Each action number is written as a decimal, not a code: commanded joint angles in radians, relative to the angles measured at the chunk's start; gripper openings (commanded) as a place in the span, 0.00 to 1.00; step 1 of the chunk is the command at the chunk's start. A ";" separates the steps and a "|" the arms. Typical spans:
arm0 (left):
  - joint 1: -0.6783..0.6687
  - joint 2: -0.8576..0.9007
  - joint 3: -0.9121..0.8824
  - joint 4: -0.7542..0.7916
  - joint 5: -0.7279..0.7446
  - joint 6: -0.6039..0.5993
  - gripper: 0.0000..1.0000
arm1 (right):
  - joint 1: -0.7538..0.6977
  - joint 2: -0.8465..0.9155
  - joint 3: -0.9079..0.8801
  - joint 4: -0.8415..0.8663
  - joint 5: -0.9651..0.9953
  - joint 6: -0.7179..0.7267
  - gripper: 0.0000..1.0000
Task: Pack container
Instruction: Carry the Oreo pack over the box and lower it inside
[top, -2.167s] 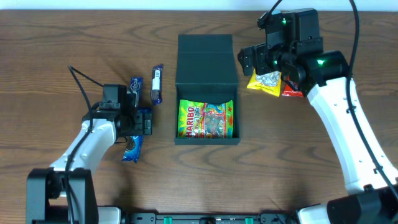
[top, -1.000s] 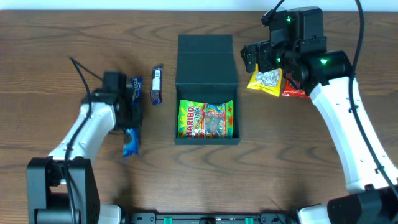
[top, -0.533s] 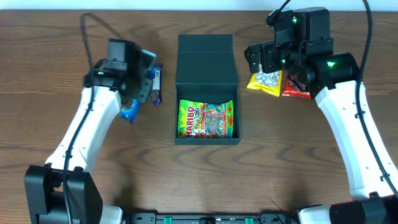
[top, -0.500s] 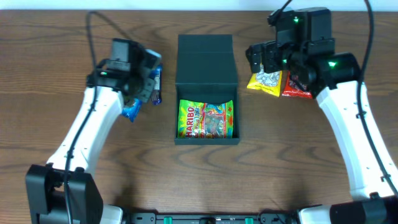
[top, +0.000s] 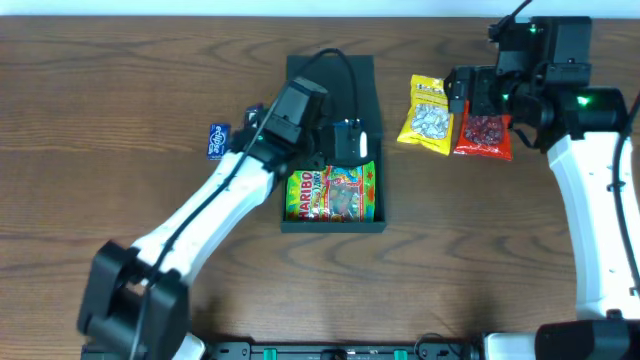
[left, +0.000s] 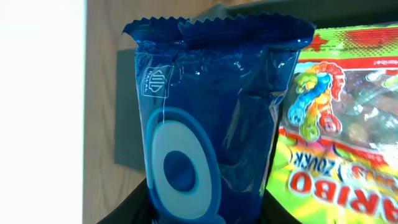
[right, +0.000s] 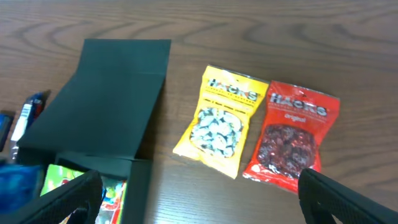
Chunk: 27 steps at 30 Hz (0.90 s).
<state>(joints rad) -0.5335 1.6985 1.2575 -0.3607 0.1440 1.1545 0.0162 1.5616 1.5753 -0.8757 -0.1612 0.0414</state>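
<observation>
The container (top: 333, 100), a dark teal box, lies open in mid-table with its lid flap (right: 106, 93) folded back. A green Haribo bag (top: 330, 192) lies inside it. My left gripper (top: 346, 142) hangs over the box, shut on a blue snack packet (left: 208, 118). In the left wrist view the packet hangs beside the Haribo bag (left: 339, 124). My right gripper (top: 470, 92) is open and holds nothing. It is raised at the far right over a yellow packet (top: 427, 115) and a red packet (top: 484, 135).
A small blue packet (top: 217, 140) lies on the wood left of the box. A dark blue bar (right: 25, 115) lies by the lid, partly under my left arm. The yellow packet (right: 221, 118) and the red packet (right: 292, 137) lie side by side.
My left arm has swung right from the table beside the box to over the box, carrying the blue packet. My right arm has drawn back to the right, uncovering the yellow and red packets.
</observation>
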 joint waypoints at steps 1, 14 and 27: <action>-0.020 0.065 0.026 0.029 0.014 0.036 0.06 | -0.016 -0.024 0.008 -0.005 -0.004 0.010 0.99; -0.063 0.155 0.026 0.062 0.026 0.034 0.06 | -0.018 -0.024 0.008 -0.007 -0.004 0.010 0.99; -0.100 0.155 0.026 0.058 0.036 -0.011 0.06 | -0.018 -0.024 0.008 -0.008 -0.005 0.010 0.99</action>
<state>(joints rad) -0.6357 1.8450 1.2575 -0.3038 0.1734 1.1633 0.0105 1.5616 1.5753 -0.8791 -0.1616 0.0410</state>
